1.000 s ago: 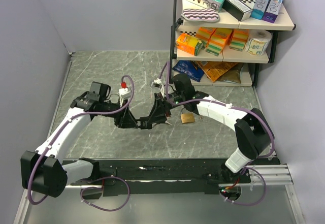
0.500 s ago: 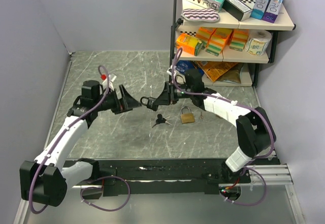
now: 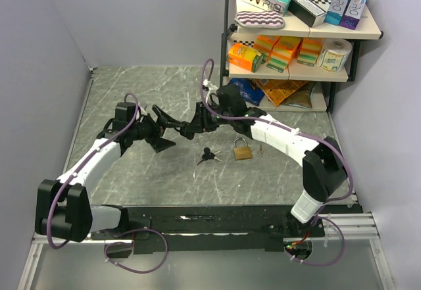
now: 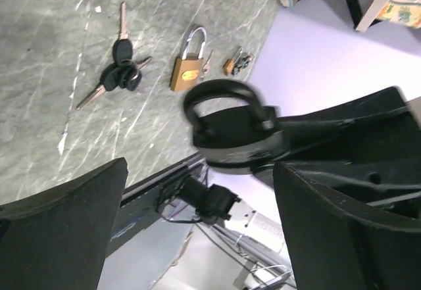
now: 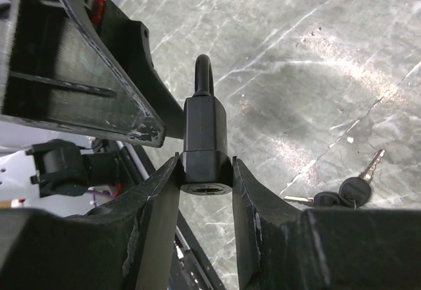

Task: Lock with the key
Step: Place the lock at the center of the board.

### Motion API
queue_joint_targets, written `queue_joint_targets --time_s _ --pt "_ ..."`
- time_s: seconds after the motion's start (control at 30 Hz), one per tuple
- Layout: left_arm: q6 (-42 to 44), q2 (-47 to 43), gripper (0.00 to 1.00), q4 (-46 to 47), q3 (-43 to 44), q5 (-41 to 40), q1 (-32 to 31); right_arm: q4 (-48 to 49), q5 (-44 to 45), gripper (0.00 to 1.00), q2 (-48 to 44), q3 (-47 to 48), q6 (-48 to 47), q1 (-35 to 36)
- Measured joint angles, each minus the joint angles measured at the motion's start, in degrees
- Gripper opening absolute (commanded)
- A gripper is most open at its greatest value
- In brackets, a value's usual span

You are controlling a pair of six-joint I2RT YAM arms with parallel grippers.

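Observation:
A black padlock (image 5: 205, 129) is clamped by its body between the fingers of my right gripper (image 5: 205, 171), keyhole end toward the wrist camera, shackle pointing away. It hangs above the table (image 3: 131, 93) at the centre (image 3: 189, 132). My left gripper (image 3: 175, 134) faces it with jaws wide open and empty; the padlock's shackle (image 4: 220, 94) sits just in front of those jaws. One left finger (image 5: 85, 60) shows beside the shackle. A bunch of black-headed keys (image 3: 210, 155) lies on the table below, also in the left wrist view (image 4: 120, 73).
A brass padlock (image 3: 242, 150) lies right of the keys, with a small pair of keys (image 3: 261, 150) beside it. A stocked shelf unit (image 3: 296, 40) stands at the back right. Grey walls close the table's left and back sides.
Both grippers moved level over the table. The left gripper opened and let go, pulled away left, then came back toward the padlock, which stays in the right gripper.

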Motion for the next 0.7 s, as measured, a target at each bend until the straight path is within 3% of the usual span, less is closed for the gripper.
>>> queue_joint_targets --time_s 0.6,0.7 --pt "-6.40 3.78 0.99 5.09 0.31 -1.40 0.00 -4.50 7.23 0.00 3.45 4.44 0.07 4.90" --pt "-7.06 4.00 0.92 5.14 -0.26 -1.42 0.00 -4.68 8.63 0.00 3.45 5.20 0.02 5.14"
